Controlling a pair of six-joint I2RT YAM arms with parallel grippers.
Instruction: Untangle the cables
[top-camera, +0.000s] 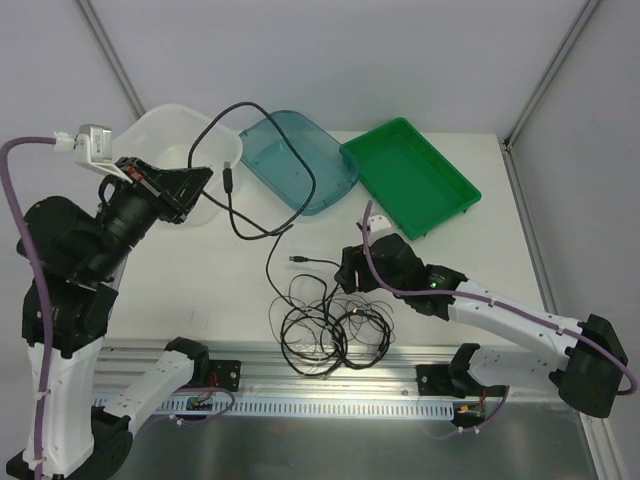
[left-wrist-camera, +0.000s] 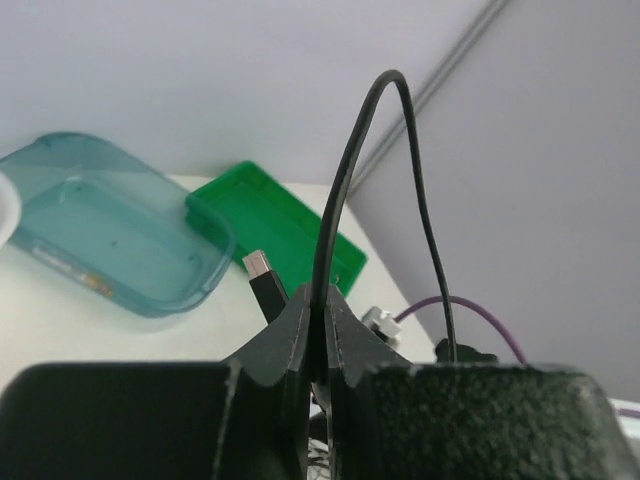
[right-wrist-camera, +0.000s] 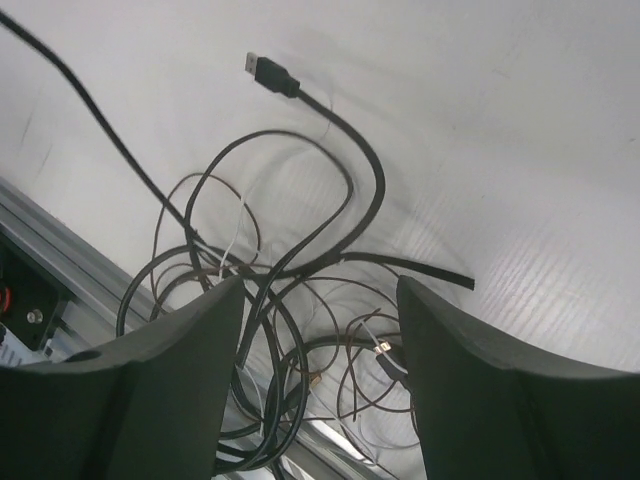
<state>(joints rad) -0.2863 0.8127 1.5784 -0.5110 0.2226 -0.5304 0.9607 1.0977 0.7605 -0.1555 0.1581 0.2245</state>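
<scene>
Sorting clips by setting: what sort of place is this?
Likely a robotics lab cell: white table enclosed by plain grey wall panels, two robot arms bolted to a slotted aluminium rail, tangled thin black cables.

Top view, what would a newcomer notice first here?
A black cable arches high, pinched in the shut left tool on the left side, and crosses over the blue tray. Toward the near side, the open right tool hangs above a tangle of thin cables.
</scene>
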